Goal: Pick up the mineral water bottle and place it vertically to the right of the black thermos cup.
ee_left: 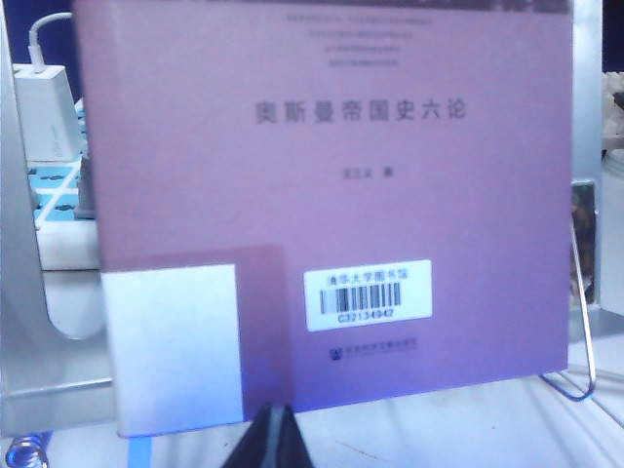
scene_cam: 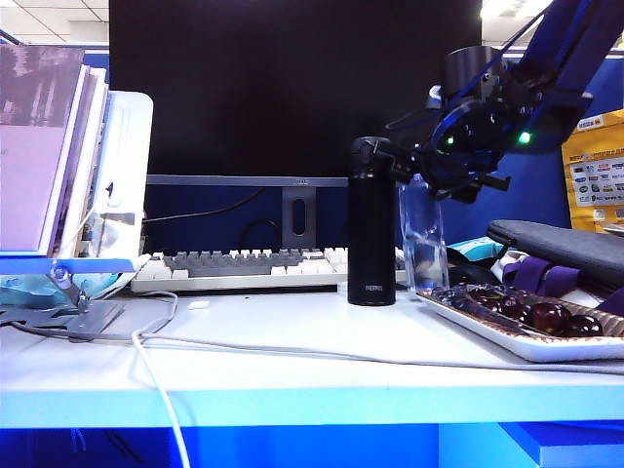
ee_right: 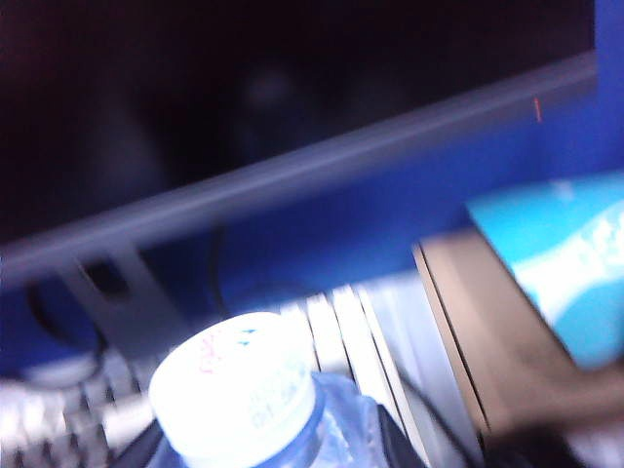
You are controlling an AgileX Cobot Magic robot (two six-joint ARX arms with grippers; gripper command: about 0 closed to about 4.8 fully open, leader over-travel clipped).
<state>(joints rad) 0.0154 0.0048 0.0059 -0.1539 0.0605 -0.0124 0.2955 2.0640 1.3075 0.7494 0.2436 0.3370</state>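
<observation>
The small clear ribbed plastic mineral water bottle (scene_cam: 425,239), light, slippery and crushable, hangs upright just right of the tall matte black thermos cup (scene_cam: 371,224), clenched below its white cap by the right gripper (scene_cam: 429,180) jaws; left gripper (ee_left: 275,439) jaws pressed together, empty.

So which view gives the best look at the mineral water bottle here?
The exterior view: the mineral water bottle shows nearly full length, upright in the right gripper, just right of the black thermos cup. The right wrist view catches only its white cap, blurred. The left wrist view shows only a book.

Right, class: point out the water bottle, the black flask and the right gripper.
Water bottle (scene_cam: 425,239), exterior view, clear body.
Black flask (scene_cam: 371,229), exterior view, mid body.
Right gripper (scene_cam: 421,174), exterior view, fingers at bottle's neck.
</observation>
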